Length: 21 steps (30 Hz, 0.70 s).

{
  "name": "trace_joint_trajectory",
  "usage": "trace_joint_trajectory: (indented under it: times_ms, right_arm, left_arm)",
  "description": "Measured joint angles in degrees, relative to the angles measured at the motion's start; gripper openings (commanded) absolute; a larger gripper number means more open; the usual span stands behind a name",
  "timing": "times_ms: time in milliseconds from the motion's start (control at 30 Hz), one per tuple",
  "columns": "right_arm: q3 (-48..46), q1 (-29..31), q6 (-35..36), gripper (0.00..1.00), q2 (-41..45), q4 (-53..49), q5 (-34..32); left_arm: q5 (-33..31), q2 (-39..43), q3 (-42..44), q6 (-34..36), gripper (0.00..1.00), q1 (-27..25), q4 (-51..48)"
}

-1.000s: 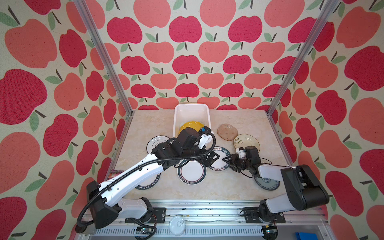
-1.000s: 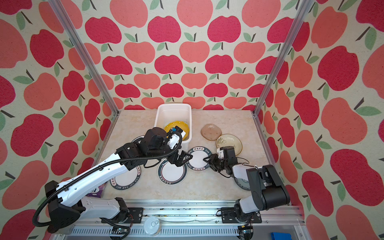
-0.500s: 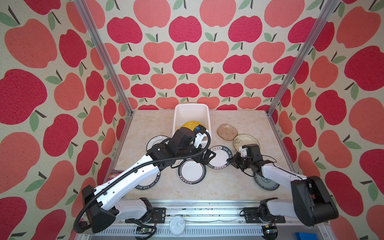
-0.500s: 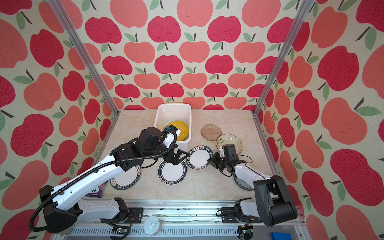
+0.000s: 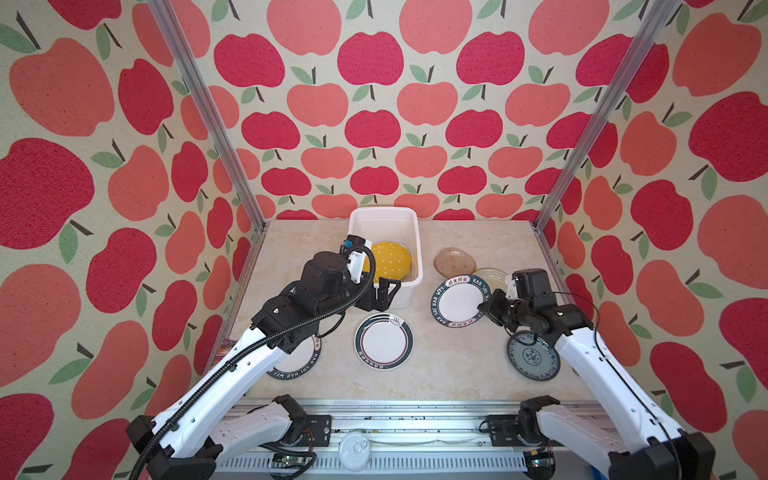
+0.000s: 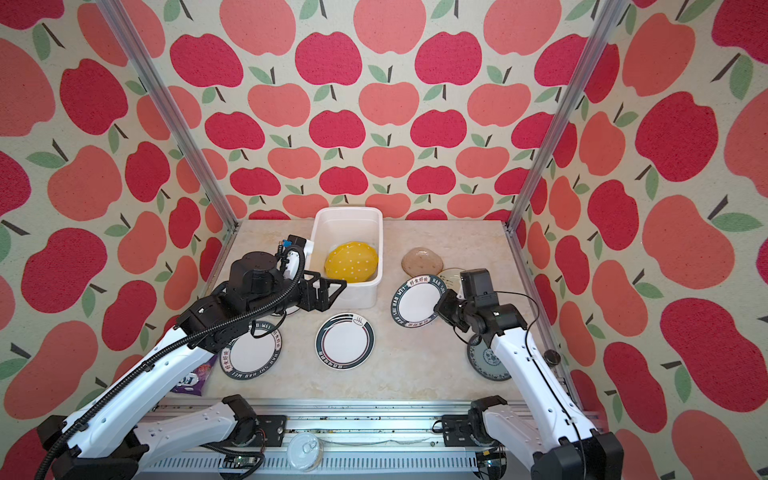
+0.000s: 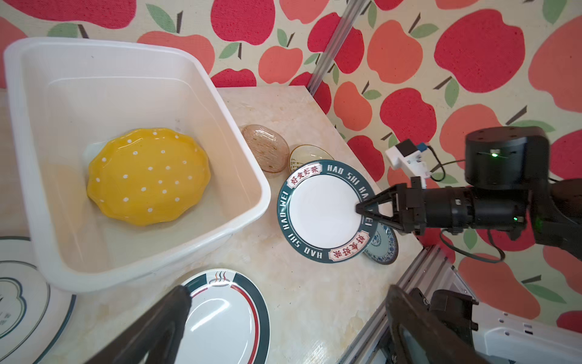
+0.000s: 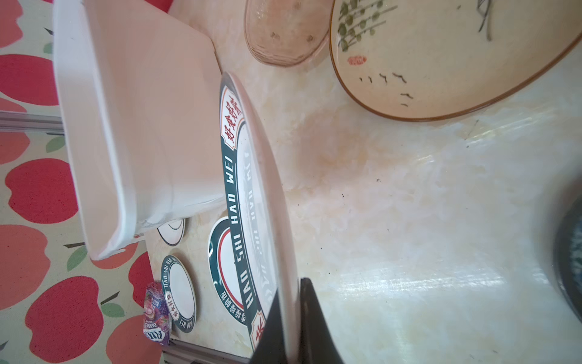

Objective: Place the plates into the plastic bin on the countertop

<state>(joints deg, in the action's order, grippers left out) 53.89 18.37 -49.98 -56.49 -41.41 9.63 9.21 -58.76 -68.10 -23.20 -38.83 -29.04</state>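
My right gripper (image 5: 482, 308) (image 8: 289, 283) is shut on the rim of a white plate with a dark lettered rim (image 5: 457, 305) (image 7: 324, 211) and holds it tilted just above the countertop (image 5: 449, 374). To its left stands the white plastic bin (image 5: 383, 210) (image 7: 233, 126), with a yellow dotted plate (image 5: 390, 266) inside. My left gripper (image 5: 384, 291) (image 7: 286, 293) hangs open and holds nothing at the bin's near wall. Other plates lie flat: a red-and-green-rimmed one (image 5: 383, 341), a lettered one (image 6: 250, 351), a blue-patterned one (image 5: 532, 357), a cream one (image 5: 492, 276) and a brown one (image 5: 454, 262).
A purple snack packet (image 6: 193, 380) lies at the front left corner beside the lettered plate. Another plate (image 7: 15, 299) shows left of the bin, mostly under my left arm. Aluminium rails (image 5: 374, 405) edge the countertop, and apple-patterned walls close three sides.
My right gripper has shut on the lettered plate's rim and tipped it up off the countertop. My left gripper has drawn back leftward from the middle to the bin's near wall, still open.
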Motion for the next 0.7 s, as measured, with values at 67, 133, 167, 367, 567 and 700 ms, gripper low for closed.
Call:
trace_joint_trajectory:
  times_ms: [67,133,167,367,567,700]
  right_arm:
    - [7.0,0.0,0.5,0.00,0.9,-5.3,-1.7]
    - [13.6,0.1,0.4,0.00,0.5,-8.8,-2.4]
    - [16.8,0.4,-0.1,0.00,-0.1,-10.1,-2.7]
    - [31.0,5.6,-6.1,0.00,-9.0,-10.9,-3.7]
    - [39.9,13.5,-15.9,0.00,-22.3,-4.7,-7.0]
    - [40.5,20.4,-24.8,0.00,-27.8,0.4,-15.1]
  left_arm:
    - [0.0,1.1,0.5,-1.7,0.99,2.9,0.2]
    - [0.0,1.8,0.6,-3.1,0.99,5.6,0.2]
    - [0.0,2.1,0.6,-3.7,0.99,6.9,0.2]
    - [0.7,4.9,2.3,-7.9,0.99,14.7,0.2]
    - [2.3,6.8,4.3,-13.3,0.99,22.8,0.2]
    - [3.9,6.9,4.3,-14.9,0.99,26.3,0.2]
